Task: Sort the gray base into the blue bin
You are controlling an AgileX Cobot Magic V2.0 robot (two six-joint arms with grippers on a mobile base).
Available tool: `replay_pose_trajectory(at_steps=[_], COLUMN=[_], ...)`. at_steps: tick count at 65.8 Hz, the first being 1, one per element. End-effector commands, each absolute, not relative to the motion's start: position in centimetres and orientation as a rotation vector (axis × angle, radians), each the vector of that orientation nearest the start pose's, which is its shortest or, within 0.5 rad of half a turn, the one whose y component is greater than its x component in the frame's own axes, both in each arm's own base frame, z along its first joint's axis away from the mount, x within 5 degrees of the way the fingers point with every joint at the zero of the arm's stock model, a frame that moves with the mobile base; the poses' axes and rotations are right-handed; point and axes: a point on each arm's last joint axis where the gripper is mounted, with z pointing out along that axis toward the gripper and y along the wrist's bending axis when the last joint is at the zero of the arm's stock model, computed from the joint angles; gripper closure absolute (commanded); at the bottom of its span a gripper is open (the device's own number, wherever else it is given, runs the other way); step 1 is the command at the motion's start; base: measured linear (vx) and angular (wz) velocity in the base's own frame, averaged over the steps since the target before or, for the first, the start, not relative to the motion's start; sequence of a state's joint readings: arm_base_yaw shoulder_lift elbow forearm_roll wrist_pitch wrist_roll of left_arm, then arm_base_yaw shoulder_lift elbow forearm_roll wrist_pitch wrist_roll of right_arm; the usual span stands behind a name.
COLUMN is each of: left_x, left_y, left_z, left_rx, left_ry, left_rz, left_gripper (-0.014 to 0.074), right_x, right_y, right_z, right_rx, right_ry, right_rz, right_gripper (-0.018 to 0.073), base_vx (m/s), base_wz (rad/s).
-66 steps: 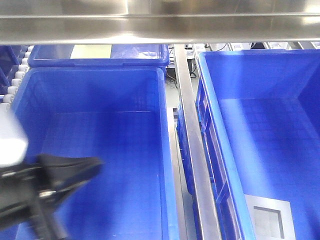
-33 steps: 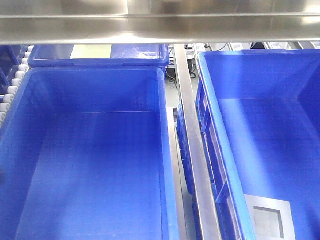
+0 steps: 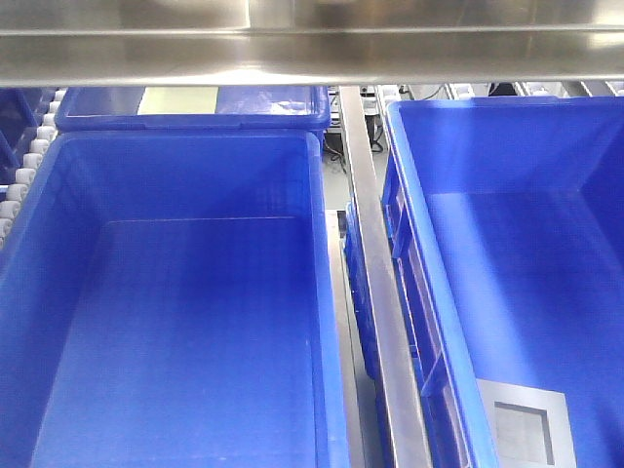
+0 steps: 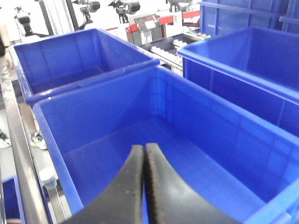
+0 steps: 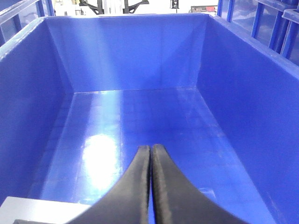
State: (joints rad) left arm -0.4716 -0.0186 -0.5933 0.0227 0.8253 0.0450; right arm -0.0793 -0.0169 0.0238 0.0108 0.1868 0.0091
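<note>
Front view: two big blue bins side by side, split by a steel rail (image 3: 375, 283) running front to back. A steel crossbeam (image 3: 312, 44) spans the top of the frame.

Left bin (image 3: 180, 322): floor bare, nothing in it. A third bin (image 3: 190, 105) sits just behind it, with a pale sheet visible inside. White rollers (image 3: 24, 166) run along its far left edge.

The blue bin (image 3: 507, 283) on the right holds the gray base (image 3: 526, 429). It lies flat on the bin floor in the near left corner, close to the left wall, square recess facing up. Cut off by the bottom of the frame. Nothing is touching it.

Left pincer (image 4: 144, 154): black curved fingers (image 4: 128, 186) pressed together, tips meeting, nothing between them. It's over the interior of a blue bin, above the floor, with more bins behind and to the right in that view.

Right pincer (image 5: 150, 151): also closed up, fingers (image 5: 168, 186) touching along their length, gripping nothing. It points into the bin that holds the base; a gray corner (image 5: 42, 210) of the block shows at bottom left of the right wrist view, beside the pincer but apart from the tips.

Neither arm shows in the front view.
</note>
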Motion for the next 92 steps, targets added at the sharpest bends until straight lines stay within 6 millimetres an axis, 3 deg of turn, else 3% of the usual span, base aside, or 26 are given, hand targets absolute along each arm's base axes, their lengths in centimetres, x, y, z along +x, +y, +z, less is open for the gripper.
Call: replay_pose_trajectory(at_steps=[1, 92], left_x=[-1.71, -1.71], left_y=[0.99, 1.0], left_z=[33.34, 34.03], left_rx=[0.409, 0.377], left_ry=[1.581, 1.511], left_rz=[-0.316, -0.337], left_gripper=[0.0603, 0.0603], right_x=[5.62, 5.62], right_y=[-0.45, -0.45], right_z=[19.08, 19.08], right_rx=[0.071, 0.071], right_ry=[1.645, 1.645], right_rz=[-0.057, -0.057], right_gripper=[0.0564, 0.0564], base_vx=[0.0, 0.0], base_wz=[0.0, 0.0])
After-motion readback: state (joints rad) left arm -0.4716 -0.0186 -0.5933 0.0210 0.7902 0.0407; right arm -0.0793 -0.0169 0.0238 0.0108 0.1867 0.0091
